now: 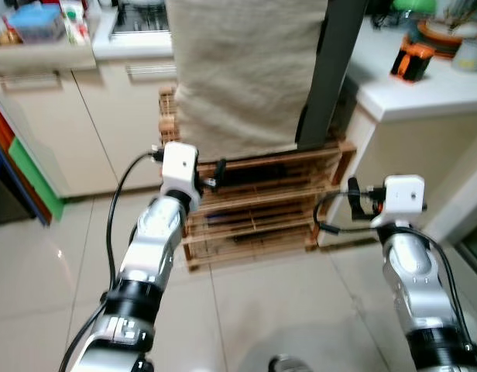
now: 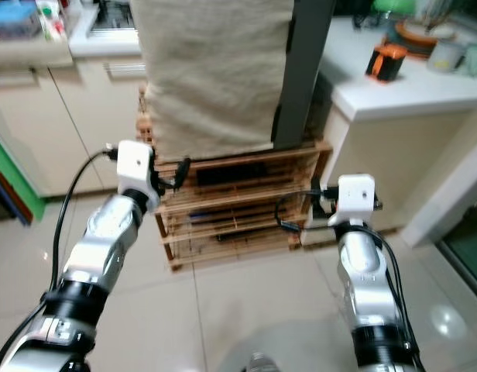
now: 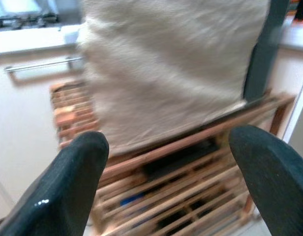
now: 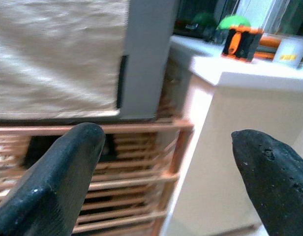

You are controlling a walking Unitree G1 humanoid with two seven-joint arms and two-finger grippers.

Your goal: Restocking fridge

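- While both arms reach forward, your left gripper (image 3: pixel 166 172) and right gripper (image 4: pixel 166 167) hang spread wide, empty.
- Ahead stands the wooden rack (image 1: pixel 262 209) (slatted).
- On it sits the fridge (image 1: pixel 246 70), draped in beige cloth (image 2: pixel 211 70).

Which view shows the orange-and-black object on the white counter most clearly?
The right wrist view: the orange-and-black object stands upright on the white counter, large and unobstructed. Both eye views show it smaller, near the top right edge. In the left wrist view I cannot make it out.
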